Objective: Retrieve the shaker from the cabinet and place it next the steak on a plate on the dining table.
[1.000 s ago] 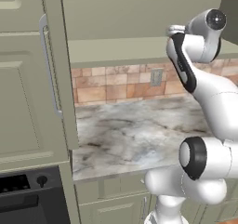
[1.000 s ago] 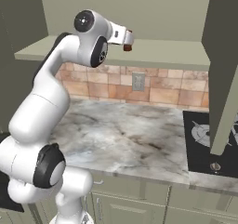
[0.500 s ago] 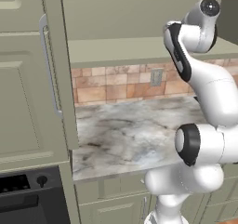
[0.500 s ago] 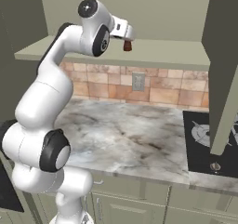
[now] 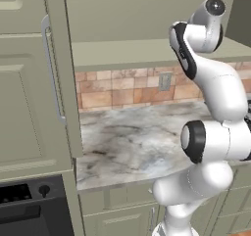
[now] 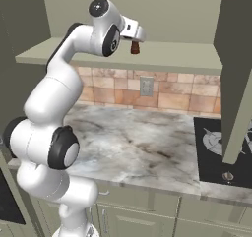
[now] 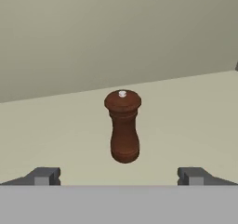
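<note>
Over the last second the white arm has straightened and lifted its hand higher toward the open cabinet (image 5: 34, 107), so the pincer (image 7: 118, 175) now tilts down toward the shaker from above the shelf. In the hand view its two dark fingertips (image 7: 44, 175) stand wide apart at the bottom edge, holding nothing, with the shaker (image 7: 123, 125) centred between them but set further back, not yet touched. This suggests the reach is nearly lined up and that the grasp itself has not begun; the arm likely needs to advance until the fingers flank the narrow waist before closing. The shaker is a small dark brown wooden mill with a round knob top, standing upright on the pale green shelf (image 6: 172, 54) inside the cabinet; in the right base view it appears just beyond the hand as a small brown shape (image 6: 133, 47). Nothing else can be seen on that shelf. Below, the marble-patterned counter (image 5: 132, 142) lies in front of a brick-tile backsplash (image 6: 167, 96).
</note>
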